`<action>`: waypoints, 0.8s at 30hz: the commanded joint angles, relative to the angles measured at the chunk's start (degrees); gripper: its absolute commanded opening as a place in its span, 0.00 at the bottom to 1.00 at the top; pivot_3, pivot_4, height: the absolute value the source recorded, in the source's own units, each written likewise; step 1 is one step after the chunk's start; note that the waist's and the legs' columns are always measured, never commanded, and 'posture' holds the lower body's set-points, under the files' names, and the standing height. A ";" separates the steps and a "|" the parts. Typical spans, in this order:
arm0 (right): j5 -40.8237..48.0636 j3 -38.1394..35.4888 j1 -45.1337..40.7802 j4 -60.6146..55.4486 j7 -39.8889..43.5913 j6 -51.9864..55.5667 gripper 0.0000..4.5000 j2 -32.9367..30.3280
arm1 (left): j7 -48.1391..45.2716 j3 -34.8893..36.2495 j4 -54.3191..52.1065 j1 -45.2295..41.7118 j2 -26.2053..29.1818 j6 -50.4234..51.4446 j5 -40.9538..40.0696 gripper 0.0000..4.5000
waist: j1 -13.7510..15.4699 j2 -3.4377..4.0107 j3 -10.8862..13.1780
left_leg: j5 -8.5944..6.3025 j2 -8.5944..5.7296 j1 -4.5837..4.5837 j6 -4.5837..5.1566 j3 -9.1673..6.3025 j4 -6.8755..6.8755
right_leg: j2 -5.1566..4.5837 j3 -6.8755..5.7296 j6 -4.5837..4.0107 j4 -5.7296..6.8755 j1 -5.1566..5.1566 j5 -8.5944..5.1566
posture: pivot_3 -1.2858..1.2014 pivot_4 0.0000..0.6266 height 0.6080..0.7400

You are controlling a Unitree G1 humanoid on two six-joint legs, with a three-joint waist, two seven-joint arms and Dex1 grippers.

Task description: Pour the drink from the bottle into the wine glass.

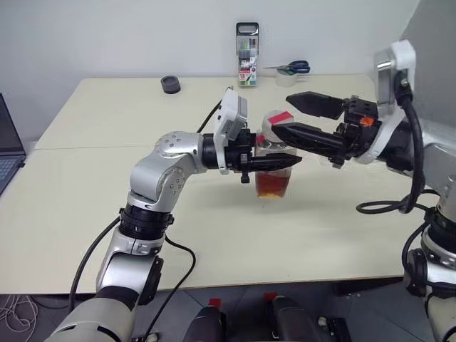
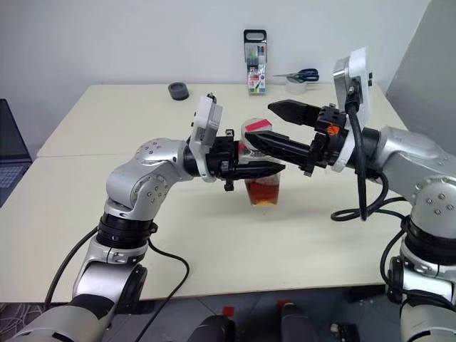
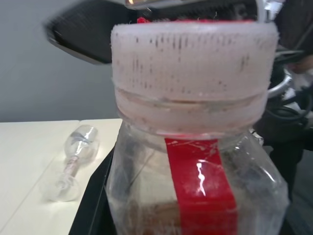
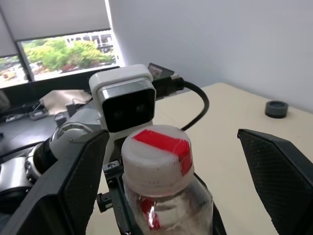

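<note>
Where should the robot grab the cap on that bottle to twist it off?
Grab the cap by its round, ribbed side, one finger on each side. The ribs help stop slipping. Come in level from the robot's right, above the left gripper, which is clamped across the bottle lower down, so that side is free. The open right gripper already has a finger on either side of the cap.

An office: laptop (image 1: 8,153), marker pack (image 1: 247,54), scissors (image 1: 291,68) on a table (image 1: 92,178).

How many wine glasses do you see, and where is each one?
1. The wine glass lies on its side on the table, seen in the left wrist view behind the bottle. The arms may hide others.
</note>
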 commanded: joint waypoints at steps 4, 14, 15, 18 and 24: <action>-0.89 3.68 3.16 -9.99 -13.49 -4.25 1.00 6.30 | 3.04 0.94 1.77 -3.48 -2.07 -3.54 1.98 0.39 | -0.02 0.00 0.00 | 0.00 0.00 0.00 0.00 -0.01 0.00 | 0.01 -0.01 0.01 0.01 0.00 -0.01 | 0.52 0.24 1.00; -9.42 8.97 2.38 -9.80 -17.70 -9.00 1.00 7.22 | 2.84 0.74 3.10 -4.08 -2.00 -3.85 2.69 0.39 | -0.06 0.00 0.00 | 0.01 -0.02 0.02 -0.01 0.04 0.01 | 0.06 -0.02 0.03 0.01 -0.01 -0.02 | 0.52 0.24 1.00; -9.92 9.00 2.36 -9.77 -17.75 -9.35 1.00 7.15 | 2.78 0.76 2.90 -3.94 -1.88 -3.77 2.69 0.39 | -0.06 0.00 0.00 | 0.01 -0.01 0.02 -0.01 0.04 0.01 | 0.06 -0.02 0.03 0.01 -0.01 -0.02 | 0.52 0.24 1.00; -11.61 9.00 2.02 -9.48 -17.20 -10.43 1.00 6.65 | 2.44 0.85 2.72 -3.75 -1.45 -3.60 2.67 0.39 | -0.06 0.00 0.00 | 0.01 -0.01 0.02 -0.01 0.05 0.01 | 0.08 -0.02 0.03 0.02 -0.01 -0.02 | 0.52 0.24 1.00; -12.11 9.03 1.91 -9.61 -16.80 -11.02 0.79 7.06 | 2.34 0.84 2.76 -3.65 -1.27 -3.79 2.80 0.39 | -0.07 0.00 0.00 | 0.00 -0.01 0.02 -0.01 0.05 0.00 | 0.09 -0.02 0.03 0.02 -0.01 -0.02 | 0.52 0.24 1.00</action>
